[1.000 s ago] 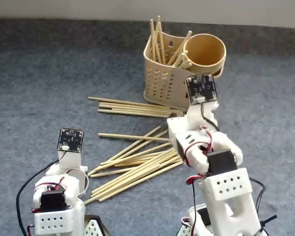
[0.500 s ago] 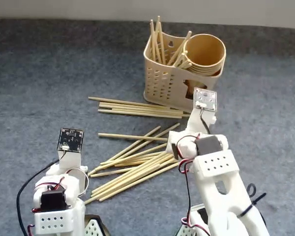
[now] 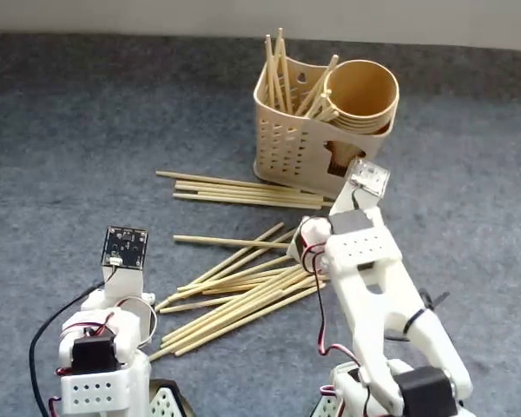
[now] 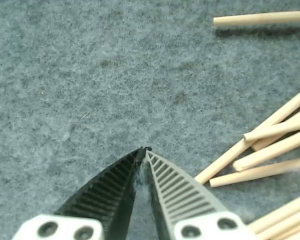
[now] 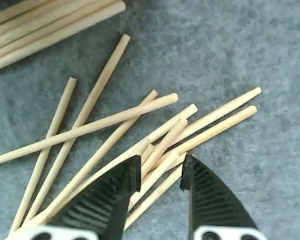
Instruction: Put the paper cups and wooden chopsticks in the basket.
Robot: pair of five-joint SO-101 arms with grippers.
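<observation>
Several steps are left, in my judgement. The basket (image 3: pixel 282 148) at the far side already holds the paper cups (image 3: pixel 362 87) and some upright sticks, but a pile of wooden chopsticks (image 3: pixel 243 291) lies on the carpet (image 3: pixel 87 139), nearer than the basket. Your right gripper (image 5: pixel 160 172) hangs open over the pile's right end. Lower it straight and close on 1 or 2 sticks only. Your left gripper (image 4: pixel 145 150) is closed and empty, left of the pile. Each stick is pale, thin and straight, and they cross one another.

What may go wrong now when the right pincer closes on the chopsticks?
The open right pincer sits over several crossed chopsticks, so it may grab a few and drop some. The basket already holds many more, plus cups; new ones might catch on them.
</observation>
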